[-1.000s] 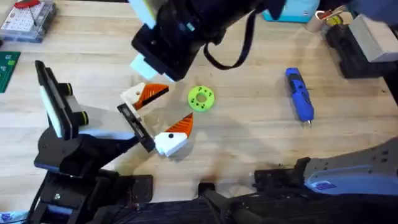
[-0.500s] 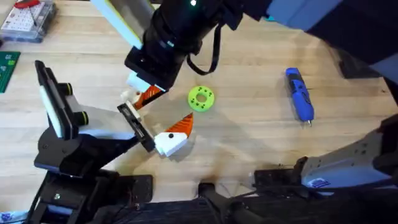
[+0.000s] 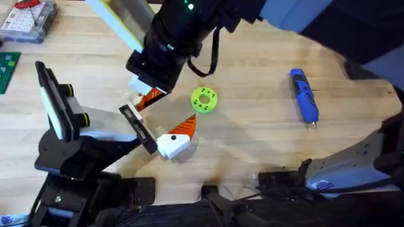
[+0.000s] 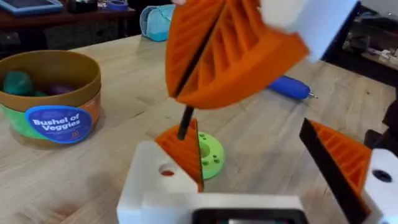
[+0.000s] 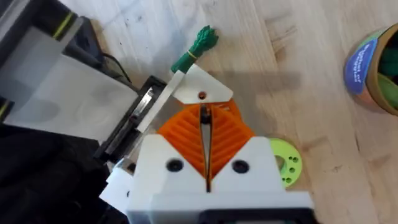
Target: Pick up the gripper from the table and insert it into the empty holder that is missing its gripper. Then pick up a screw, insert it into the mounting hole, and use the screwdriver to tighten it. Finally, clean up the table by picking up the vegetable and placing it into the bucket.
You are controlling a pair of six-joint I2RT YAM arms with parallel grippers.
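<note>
The loose gripper (image 3: 140,99), a white base with an orange wedge, sits in the upper end of the black holder (image 3: 139,129) on my left arm. Close up, the gripper (image 4: 177,165) stands just beneath my right gripper (image 4: 179,93), whose orange pads are pressed shut. I cannot tell whether they touch the wedge. My left gripper (image 3: 161,123) carries one finger with a black dot (image 3: 173,140) and is open. The blue screwdriver (image 3: 303,94) lies at the right. A green vegetable (image 5: 196,46) lies past the gripper's base (image 5: 200,92). A dark screw is held in the tips of my right gripper.
A green round disc (image 3: 204,99) with small holes sits right of the loose gripper. The "Bushel of Veggies" bucket (image 4: 53,93) holds several vegetables. A parts box (image 3: 25,19) is at the far left corner. My right arm (image 3: 189,31) hangs over the table's middle.
My right arm has swung left and lower over the loose gripper, covering more of it. The loose gripper, the green disc and the screwdriver have stayed put.
</note>
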